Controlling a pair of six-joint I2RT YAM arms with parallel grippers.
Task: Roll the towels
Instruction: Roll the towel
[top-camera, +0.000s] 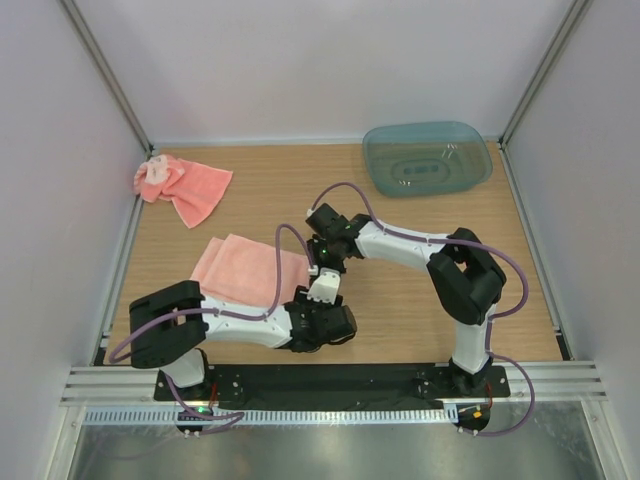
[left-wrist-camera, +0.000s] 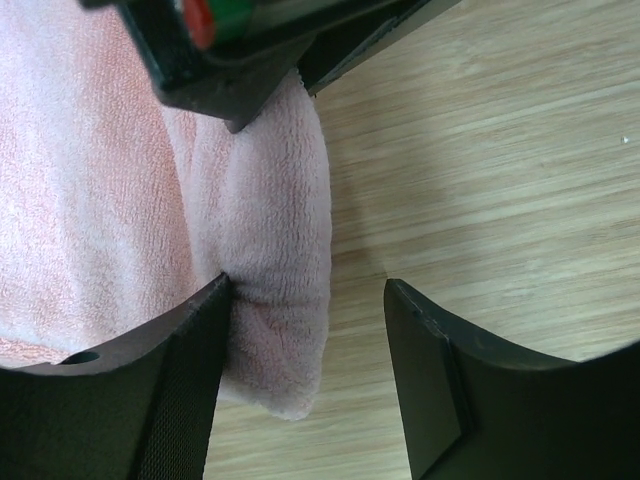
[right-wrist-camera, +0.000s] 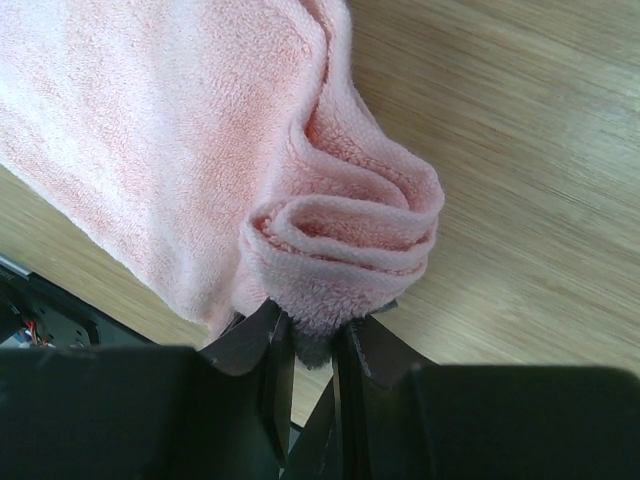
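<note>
Pinching rolled edge of towel (right-wrist-camera: 200, 130), right gripper (right-wrist-camera: 310, 335) clenched, left gripper (left-wrist-camera: 305, 295) released astride it, open tabletop (left-wrist-camera: 500, 150) alongside.

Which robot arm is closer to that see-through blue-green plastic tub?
Right. The right arm bends close by, on the near side of the tub; the left arm lies along the near edge, far off to its left.

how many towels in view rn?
2. One crumpled towel at the far left, by the wall; one part-rolled towel near front centre. No third seen, and there is little room for one to hide.
</note>
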